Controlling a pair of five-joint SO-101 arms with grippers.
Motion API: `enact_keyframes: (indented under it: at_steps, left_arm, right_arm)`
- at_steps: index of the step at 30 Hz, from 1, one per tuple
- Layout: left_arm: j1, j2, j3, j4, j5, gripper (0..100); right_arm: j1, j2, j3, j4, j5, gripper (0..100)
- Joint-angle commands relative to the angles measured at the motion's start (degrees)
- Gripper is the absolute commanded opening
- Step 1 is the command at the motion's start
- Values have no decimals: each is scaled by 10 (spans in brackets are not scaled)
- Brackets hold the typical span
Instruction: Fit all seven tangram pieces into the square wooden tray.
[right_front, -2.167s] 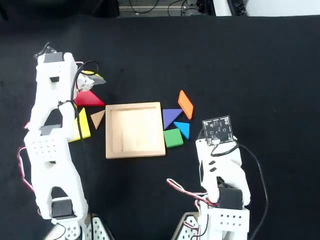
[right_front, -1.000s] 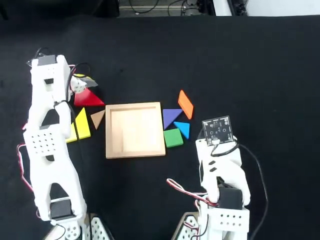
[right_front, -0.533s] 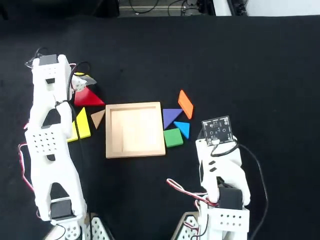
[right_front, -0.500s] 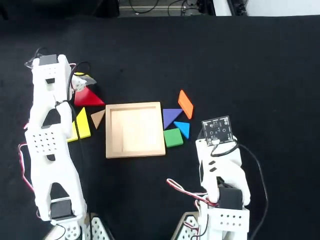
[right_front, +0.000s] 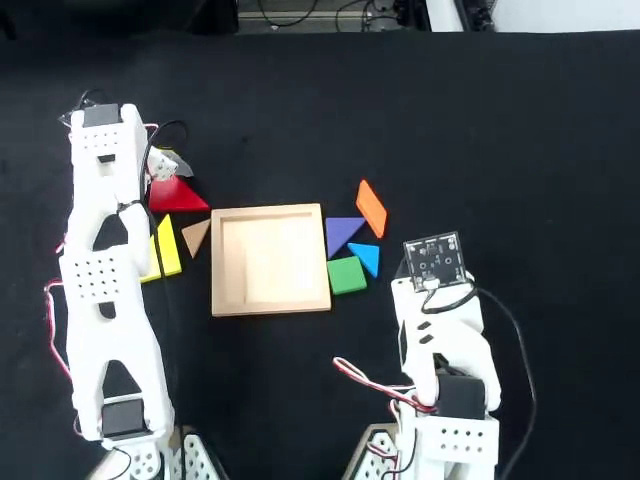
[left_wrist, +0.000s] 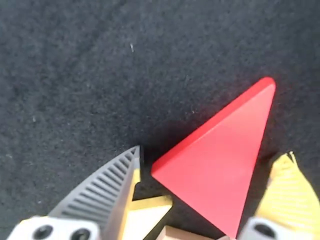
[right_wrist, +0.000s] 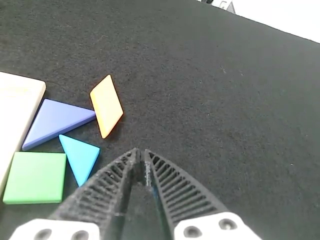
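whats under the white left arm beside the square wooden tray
A flat yellow triangular piece pokes out from under the white left arm; the arm covers its outer part, so that part cannot be seen.

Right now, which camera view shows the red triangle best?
The left wrist view. There the red triangle is large, its edges plain to see, and it lies between the open fingers of the left gripper. In the high view it is small, left of the wooden tray, with one end against the arm.
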Motion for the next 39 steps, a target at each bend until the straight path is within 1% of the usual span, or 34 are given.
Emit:
enact_keyframes:
  at_steps: [1,6,10,21,27,29,31,36,39]
  left_arm:
    - [15,31,-88,25,-24,384]
    - [1,79,-160,65,-36,383]
    - [-21,97,-196,73,-36,383]
    - [0,104,-200,81,-38,383]
    - [-6,104,-198,86,-115,382]
    - [-10,105,-196,86,-129,382]
    - [-11,105,-185,86,-123,382]
    - [-10,105,-184,85,-74,382]
    - [-10,104,-185,85,-61,382]
  right_arm:
    - [6,-18,0,4,-4,15]
    - [6,-18,0,9,-4,15]
    - [6,-18,0,9,-4,15]
    - [6,-18,0,9,-4,15]
    - [6,-18,0,10,-4,15]
    - [6,-18,0,10,-4,15]
    - [6,-18,0,10,-4,15]
    - [6,-18,0,10,-4,15]
    - [6,-18,0,10,-4,15]
